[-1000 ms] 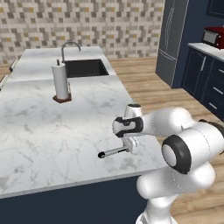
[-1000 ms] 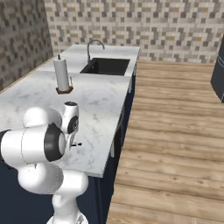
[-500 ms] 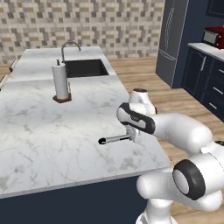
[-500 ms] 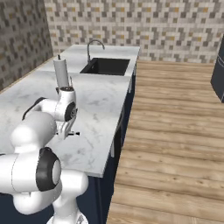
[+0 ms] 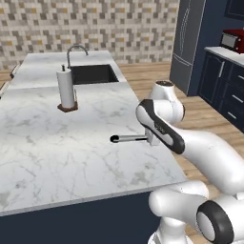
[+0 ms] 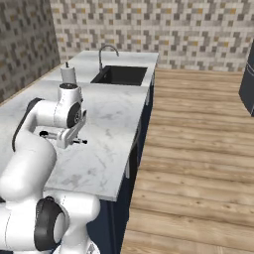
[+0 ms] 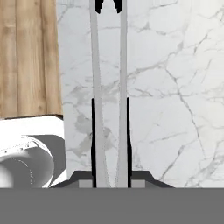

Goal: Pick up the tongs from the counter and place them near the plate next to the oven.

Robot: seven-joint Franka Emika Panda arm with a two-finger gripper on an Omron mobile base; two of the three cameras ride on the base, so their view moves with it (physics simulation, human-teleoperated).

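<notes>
The slim silver tongs (image 5: pixel 129 138) with black ends hang level just above the white marble counter (image 5: pixel 52 147), near its right edge. My gripper (image 5: pixel 151 138) is shut on their right end. In the right base view the tongs (image 6: pixel 79 142) poke out on both sides of the gripper (image 6: pixel 64 139). Looking along the hand, the two tong arms (image 7: pixel 96 65) run up between my thin dark fingers (image 7: pixel 92 131) to black tips at the top, over marble counter (image 7: pixel 175 87). The plate and the oven are out of view.
A paper-towel roll (image 5: pixel 66 89) stands left of the dark sink (image 5: pixel 93 74) with its curved faucet (image 5: pixel 76 50). Wooden floor (image 6: pixel 198 149) lies right of the counter. Navy cabinets carry a red appliance (image 5: pixel 233 40) at the far right, beside a tall dark unit (image 5: pixel 188 43).
The arm has swung and the hand has risen, carrying the tongs up and farther over the counter. The base has not moved.
</notes>
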